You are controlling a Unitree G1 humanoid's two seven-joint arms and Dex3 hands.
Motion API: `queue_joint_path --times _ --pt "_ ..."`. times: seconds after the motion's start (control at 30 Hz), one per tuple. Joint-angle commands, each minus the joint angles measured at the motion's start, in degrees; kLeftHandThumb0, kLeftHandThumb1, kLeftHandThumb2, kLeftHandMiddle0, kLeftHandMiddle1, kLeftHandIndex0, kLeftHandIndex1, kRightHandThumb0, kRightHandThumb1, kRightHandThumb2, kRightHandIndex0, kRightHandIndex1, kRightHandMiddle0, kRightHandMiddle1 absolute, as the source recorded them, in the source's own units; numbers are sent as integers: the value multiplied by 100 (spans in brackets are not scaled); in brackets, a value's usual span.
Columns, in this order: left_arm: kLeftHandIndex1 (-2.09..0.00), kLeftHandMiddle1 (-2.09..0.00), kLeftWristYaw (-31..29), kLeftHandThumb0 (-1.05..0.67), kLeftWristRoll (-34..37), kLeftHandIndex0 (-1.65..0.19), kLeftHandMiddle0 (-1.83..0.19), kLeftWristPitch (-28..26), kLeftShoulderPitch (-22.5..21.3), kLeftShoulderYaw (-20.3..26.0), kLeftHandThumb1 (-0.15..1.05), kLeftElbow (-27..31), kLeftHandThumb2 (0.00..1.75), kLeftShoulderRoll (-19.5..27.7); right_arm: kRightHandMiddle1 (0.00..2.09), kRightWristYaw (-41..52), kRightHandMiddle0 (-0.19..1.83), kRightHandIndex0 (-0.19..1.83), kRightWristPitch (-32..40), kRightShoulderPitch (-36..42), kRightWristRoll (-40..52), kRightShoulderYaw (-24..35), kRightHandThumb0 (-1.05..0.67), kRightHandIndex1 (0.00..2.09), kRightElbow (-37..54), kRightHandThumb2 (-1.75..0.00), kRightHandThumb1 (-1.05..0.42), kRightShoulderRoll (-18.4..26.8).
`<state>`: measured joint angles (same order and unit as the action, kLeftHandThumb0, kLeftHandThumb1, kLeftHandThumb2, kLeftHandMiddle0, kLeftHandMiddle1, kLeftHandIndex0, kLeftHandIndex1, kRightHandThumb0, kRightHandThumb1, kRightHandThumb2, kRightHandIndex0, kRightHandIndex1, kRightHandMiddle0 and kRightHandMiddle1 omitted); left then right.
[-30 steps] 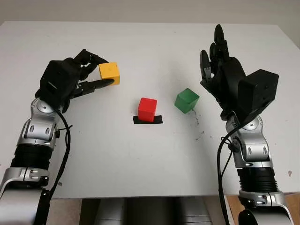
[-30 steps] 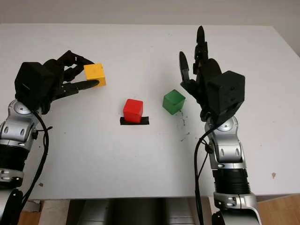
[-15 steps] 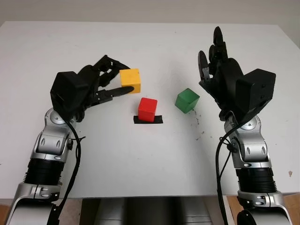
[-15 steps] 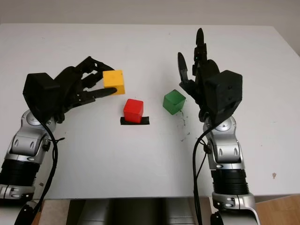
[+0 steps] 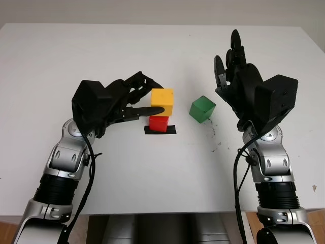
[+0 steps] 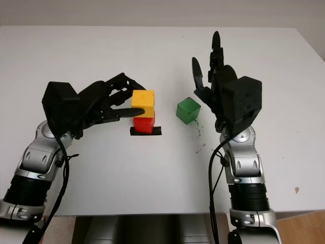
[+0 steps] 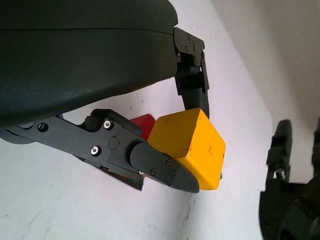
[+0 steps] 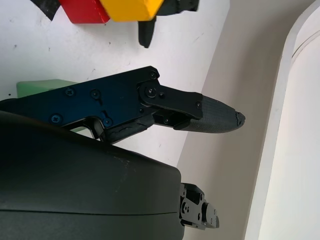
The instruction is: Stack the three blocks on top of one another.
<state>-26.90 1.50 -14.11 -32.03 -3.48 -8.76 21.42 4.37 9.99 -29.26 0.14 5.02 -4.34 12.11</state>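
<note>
My left hand (image 5: 152, 101) is shut on the yellow block (image 5: 162, 101) and holds it right over the red block (image 5: 159, 123), which stands on a black tape mark (image 5: 160, 130) at the table's middle. The yellow block (image 7: 192, 145) seems to touch the red block (image 7: 142, 125) below it, though I cannot tell for sure. The green block (image 5: 202, 109) sits tilted on the table to the right of the red one. My right hand (image 5: 231, 76) is open, raised just right of the green block.
The white table (image 5: 152, 173) ends at a front edge near the picture's bottom. A few dark specks (image 5: 216, 140) mark the surface below the green block.
My left hand has carried the yellow block rightward from the far left to a spot directly above the red block. The right hand has stayed in place.
</note>
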Motion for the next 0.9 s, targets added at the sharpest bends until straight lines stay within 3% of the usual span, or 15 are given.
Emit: queue_joint_path --times 0.0,0.4,0.87 --pt "-163 -4 -78 -44 -52 -30 -6 150 -205 -31 105 -104 9 76 2 -22 -19 -19 23 25 -18 -4 -68 0 131 -60 -105 1" --pt "-167 -5 -9 -41 -547 -22 -4 1030 -348 -102 105 -771 13 213 1 14 -19 -19 -90 63 64 26 -67 0 72 -60 -105 -7" --pt "-170 -6 -90 -41 -287 -18 -4 1362 -537 3 105 -1218 16 107 0 88 -19 -19 -166 57 46 17 -67 0 8 -61 -105 29"
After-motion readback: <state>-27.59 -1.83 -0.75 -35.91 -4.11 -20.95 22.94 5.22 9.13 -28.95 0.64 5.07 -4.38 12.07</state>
